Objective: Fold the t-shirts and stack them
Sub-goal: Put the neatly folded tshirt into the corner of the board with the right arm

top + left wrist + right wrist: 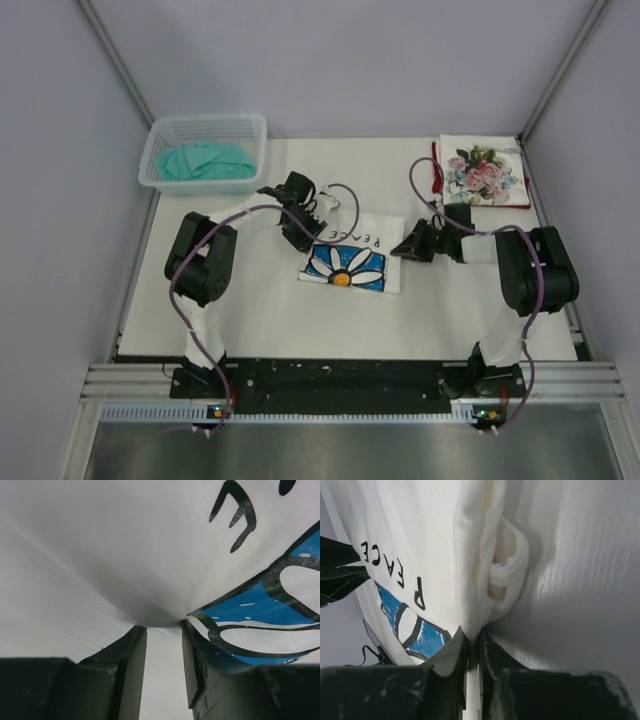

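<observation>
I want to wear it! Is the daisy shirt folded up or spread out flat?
Folded. The daisy shirt is a compact rectangle, and its edge shows bunched layers in the right pincer.

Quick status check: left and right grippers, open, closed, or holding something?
Left gripper: part open, on the daisy t-shirt; the cloth puckers in between its fingertips.
Right gripper: closed on a bunched edge of the same shirt.
</observation>
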Controlling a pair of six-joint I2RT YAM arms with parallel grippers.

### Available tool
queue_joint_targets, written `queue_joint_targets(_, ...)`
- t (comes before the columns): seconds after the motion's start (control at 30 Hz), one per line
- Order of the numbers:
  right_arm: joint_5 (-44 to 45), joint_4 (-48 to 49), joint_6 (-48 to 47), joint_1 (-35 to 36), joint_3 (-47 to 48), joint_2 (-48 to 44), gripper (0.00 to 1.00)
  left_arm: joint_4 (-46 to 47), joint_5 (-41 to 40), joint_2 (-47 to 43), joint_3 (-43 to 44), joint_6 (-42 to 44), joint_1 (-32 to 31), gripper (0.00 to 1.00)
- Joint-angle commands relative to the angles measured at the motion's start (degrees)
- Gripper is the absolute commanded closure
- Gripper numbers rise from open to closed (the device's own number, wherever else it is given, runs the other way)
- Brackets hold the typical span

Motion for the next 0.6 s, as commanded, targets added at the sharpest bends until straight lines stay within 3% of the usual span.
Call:
queue_joint_targets(0.0,-2.4,6.4,1.9,-0.3,0.2,2.9,1.0,0.2,-1.8,1.5,-0.5,0.6,-0.2,0.62)
queue_joint_targets(0.2,-1.7,5.4,-0.2,-0.9,1.6,0.4,1.0,-1.3,-0.7,-2.1,-0.2,1.2,1.2,0.6)
queue_joint_targets(0.27,-0.8,0.8,-3.0,-1.0,3.5,-0.6,1.0,-2.6,1.4,-4.3,0.8,1.1,2.6,0.51)
queue_joint_targets(0.3,-0.1,-1.7,-4.4,-0.9,4.5,-0.9,1.0,-3.3,2.3,-5.7,1.4,1.0,3.5,0.4)
queue_joint_targets(0.37,1.7,-7.3,-8.3,-0.9,7.9,-1.4,1.0,-4.6,3.1,-8.5,2.5,1.2,5.4,0.32)
queue_joint_targets(0.57,11.4,-22.2,-20.6,-0.9,16.2,-3.2,1.0,-6.4,0.4,-15.9,3.6,3.9,9.3,0.29)
